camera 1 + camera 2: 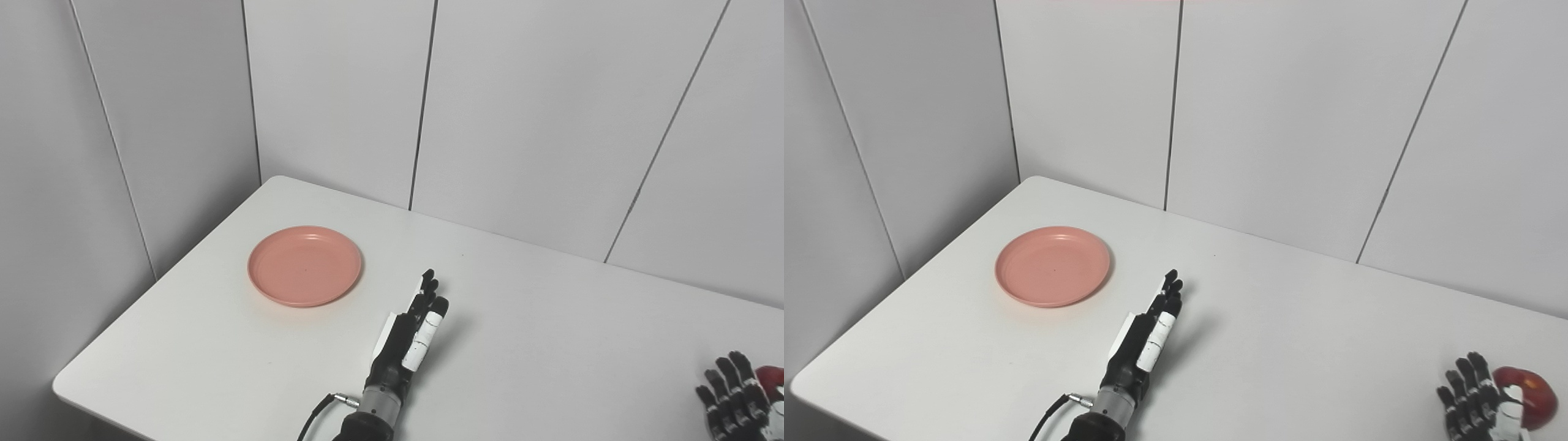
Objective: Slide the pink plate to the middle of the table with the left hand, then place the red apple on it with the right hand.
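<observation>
Your left hand (1145, 334), fingers straight and together and holding nothing, sits just right of the pink plate (1052, 265) and a bit nearer you, so you're reaching left; the right hand (1479, 401) looks spread beside the red apple (1526, 387), far right of the plate.

Lab: bare white panel walls (551, 122)
</observation>
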